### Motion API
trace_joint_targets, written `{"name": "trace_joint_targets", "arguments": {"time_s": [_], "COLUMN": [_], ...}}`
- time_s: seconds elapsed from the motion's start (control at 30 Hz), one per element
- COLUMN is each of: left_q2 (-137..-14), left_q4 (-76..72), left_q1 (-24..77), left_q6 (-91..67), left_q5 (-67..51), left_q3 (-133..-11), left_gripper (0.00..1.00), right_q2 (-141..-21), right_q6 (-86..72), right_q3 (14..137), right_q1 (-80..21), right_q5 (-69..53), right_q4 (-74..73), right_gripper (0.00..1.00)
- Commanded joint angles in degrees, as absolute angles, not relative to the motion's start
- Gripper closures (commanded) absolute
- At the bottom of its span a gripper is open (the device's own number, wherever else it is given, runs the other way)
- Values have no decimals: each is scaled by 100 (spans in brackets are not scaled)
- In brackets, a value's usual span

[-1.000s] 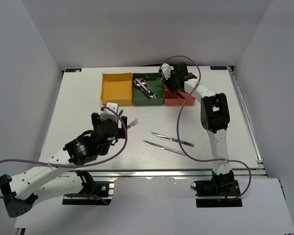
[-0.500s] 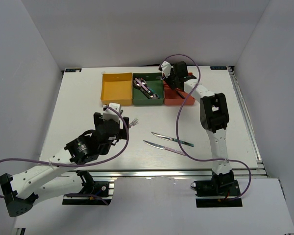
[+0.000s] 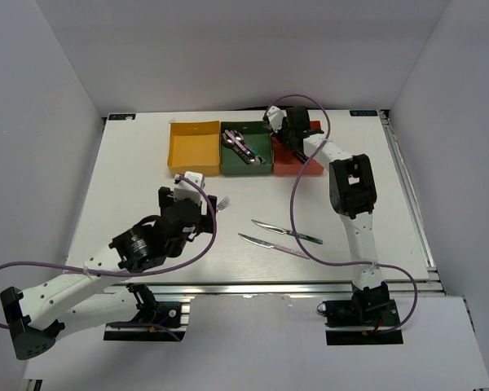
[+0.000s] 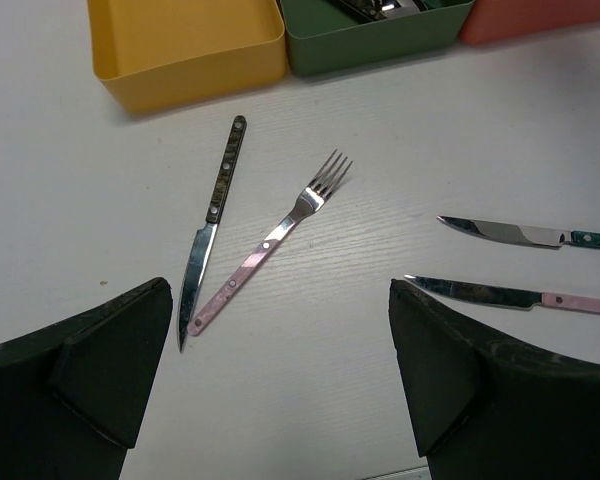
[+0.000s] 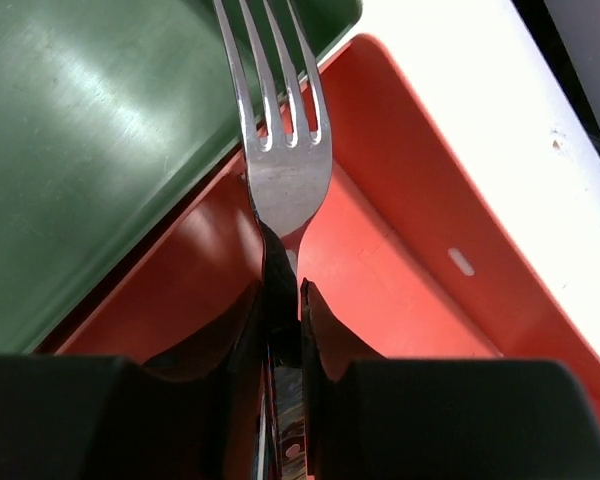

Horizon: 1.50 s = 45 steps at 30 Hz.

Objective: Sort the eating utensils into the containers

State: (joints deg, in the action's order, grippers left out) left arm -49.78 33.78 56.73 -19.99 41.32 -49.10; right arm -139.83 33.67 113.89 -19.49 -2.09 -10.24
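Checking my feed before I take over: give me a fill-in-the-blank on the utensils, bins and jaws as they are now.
1. The right jaws grip a fork; the left jaws stand ____.
2. The yellow bin holds ____ utensils.
3. Below the left jaws lie a dark-handled knife and a loose fork with a ____ handle.
4. ____ knives lie on the table.
Missing: open; no; pink; three.

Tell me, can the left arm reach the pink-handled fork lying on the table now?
Probably yes: the open left gripper hangs right above the fork, with nothing between. The dark-handled knife lies close beside its handle and could get caught too.
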Motion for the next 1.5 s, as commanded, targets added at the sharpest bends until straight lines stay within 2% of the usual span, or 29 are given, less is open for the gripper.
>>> {"name": "trace_joint_targets", "arguments": {"time_s": [0.0, 0.2, 0.37, 0.67, 0.77, 0.8, 0.93, 1.0, 1.1, 1.13, 1.2, 1.37, 1.4, 1.47], "left_q2": [-5045, -4940, -4843, -4808, -4808, -4816, -4816, -4816, -4886, -5104, -5491, -6923, -7039, -7180], "left_q4": [3278, 3287, 3305, 3305, 3322, 3314, 3331, 3314, 3077, 3033, 3137, 3560, 3568, 3569], "left_q1": [5660, 5669, 5660, 5660, 5660, 5660, 5660, 5660, 5660, 5660, 5660, 5547, 5372, 4986], "left_q6": [-1977, -1995, -2013, -2048, -2048, -2057, -2074, -2074, -1943, -1855, -1819, -1329, -1197, -968], "left_q5": [4061, 4025, 4017, 4061, 4061, 4069, 4078, 4069, 3885, 3746, 3674, 3701, 3604, 3211], "left_q3": [-4852, -4852, -4834, -4843, -4843, -4834, -4843, -4825, -4764, -4764, -4965, -5537, -5642, -5783], "left_gripper": [2, 2, 2, 2, 2, 2, 2, 2, 2, 2, 2, 2, 2, 2], "right_q2": [-13545, -13131, -13113, -13175, -13184, -13175, -13096, -13008, -12728, -12613, -12113, -10426, -10154, -9380], "right_q6": [3384, 3357, 3401, 3147, 3085, 3059, 3006, 2962, 2734, 2629, 2138, 182, -94, -307], "right_q3": [11119, 10828, 10854, 10837, 10881, 10890, 10872, 10881, 10934, 10925, 10838, 9662, 9407, 8497], "right_q1": [-1916, -1916, -1890, -1767, -1758, -1749, -1758, -1758, -1767, -1767, -1801, -2039, -2056, -2048], "right_q5": [-194, 35, 448, 422, 466, 492, 518, 536, 536, 510, 597, 2091, 1996, 533], "right_q4": [-757, -747, -967, -1151, -1204, -1213, -1248, -1274, -1467, -1563, -1591, -1477, -1494, -1529], "right_gripper": [92, 91, 90, 87, 74, 58, 48, 35, 22, 12, 11, 11, 11, 11]}}
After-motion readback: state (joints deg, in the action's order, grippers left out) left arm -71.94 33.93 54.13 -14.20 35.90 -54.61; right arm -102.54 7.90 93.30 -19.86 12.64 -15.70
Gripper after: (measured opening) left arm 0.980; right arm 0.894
